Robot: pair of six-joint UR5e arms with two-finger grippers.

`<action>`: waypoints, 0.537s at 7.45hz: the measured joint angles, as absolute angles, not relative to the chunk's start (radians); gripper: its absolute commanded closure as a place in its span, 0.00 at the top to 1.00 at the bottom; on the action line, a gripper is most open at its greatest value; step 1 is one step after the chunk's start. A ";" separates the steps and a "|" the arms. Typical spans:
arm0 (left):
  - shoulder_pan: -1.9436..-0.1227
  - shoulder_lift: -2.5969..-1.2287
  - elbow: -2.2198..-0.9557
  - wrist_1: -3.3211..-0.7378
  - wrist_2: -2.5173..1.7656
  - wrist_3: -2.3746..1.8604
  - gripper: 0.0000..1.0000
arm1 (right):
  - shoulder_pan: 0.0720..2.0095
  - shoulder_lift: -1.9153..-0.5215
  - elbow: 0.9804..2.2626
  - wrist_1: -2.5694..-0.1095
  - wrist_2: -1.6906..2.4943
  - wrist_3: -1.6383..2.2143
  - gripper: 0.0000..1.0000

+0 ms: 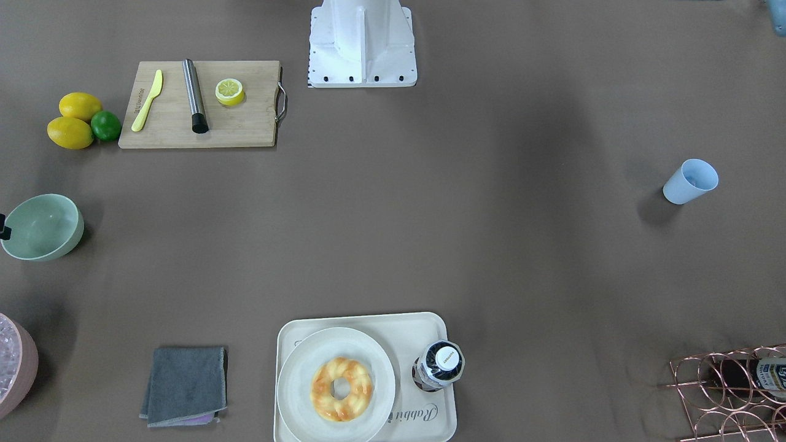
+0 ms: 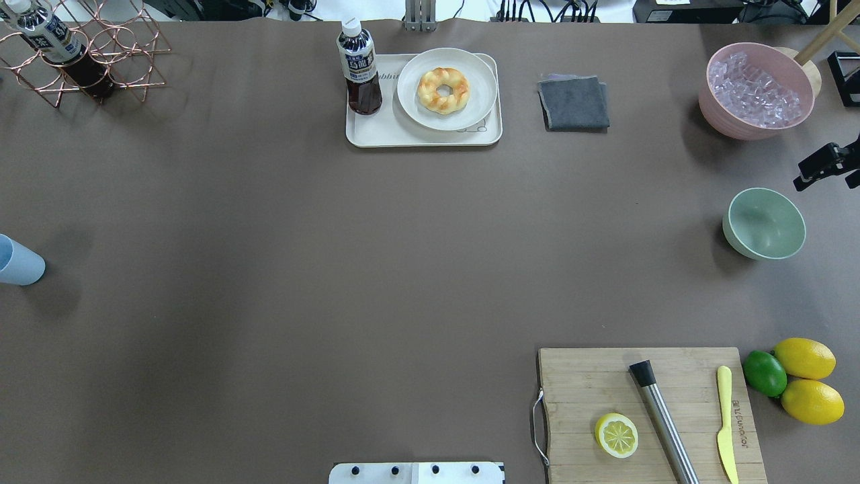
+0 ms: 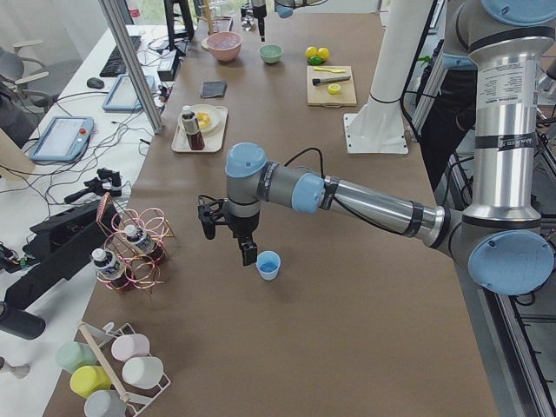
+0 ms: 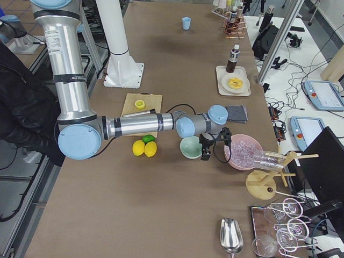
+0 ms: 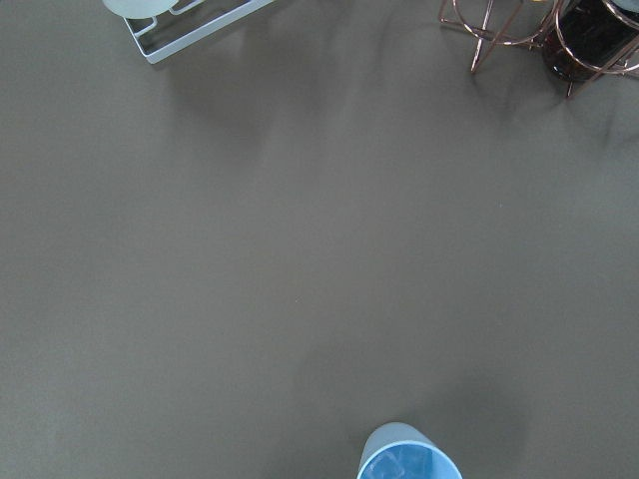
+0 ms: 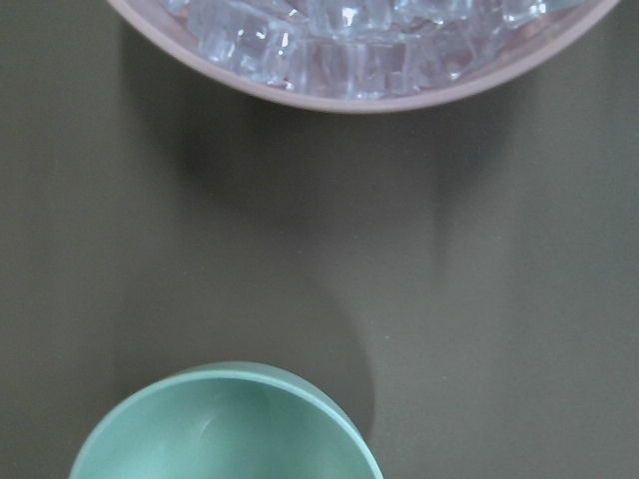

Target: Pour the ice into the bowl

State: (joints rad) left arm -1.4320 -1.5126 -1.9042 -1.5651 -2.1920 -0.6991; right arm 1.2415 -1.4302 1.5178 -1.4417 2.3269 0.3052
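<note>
The pale mint-green bowl [image 2: 766, 222] [image 1: 40, 227] stands upright at the table's right end, its inside bare. My right gripper [image 2: 825, 167] [image 4: 215, 145] hovers just beyond the bowl [image 4: 191, 148], between it and the pink tub; its fingers stand apart with nothing between them. The right wrist view looks down on the bowl's rim [image 6: 220, 429]. At the table's other end a pale blue cup [image 1: 691, 181] [image 3: 268, 265] stands upright, with glassy ice [image 5: 404, 467] faintly showing inside. My left gripper [image 3: 228, 241] hangs just beside the cup; it is open and empty.
A pink tub [image 2: 756, 91] heaped with clear ice pieces stands beyond the bowl. A cutting board [image 2: 648, 410] carries a half lemon, a knife and a steel rod, with lemons and a lime beside it. A tray [image 2: 423, 134], a grey cloth [image 2: 574, 101] and a copper rack [image 2: 80, 60] line the far edge.
</note>
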 measured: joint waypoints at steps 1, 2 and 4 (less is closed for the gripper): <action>-1.374 -1.516 -1.910 -1.596 -2.135 -0.834 0.97 | 1.228 -1.414 1.493 -1.433 2.322 0.306 0.98; -1.324 -1.518 -1.914 -1.631 -2.089 -0.974 0.97 | 1.214 -1.399 1.459 -1.412 2.314 0.307 0.93; -1.228 -1.518 -1.934 -1.661 -1.994 -1.178 0.97 | 1.201 -1.378 1.402 -1.369 2.302 0.307 0.93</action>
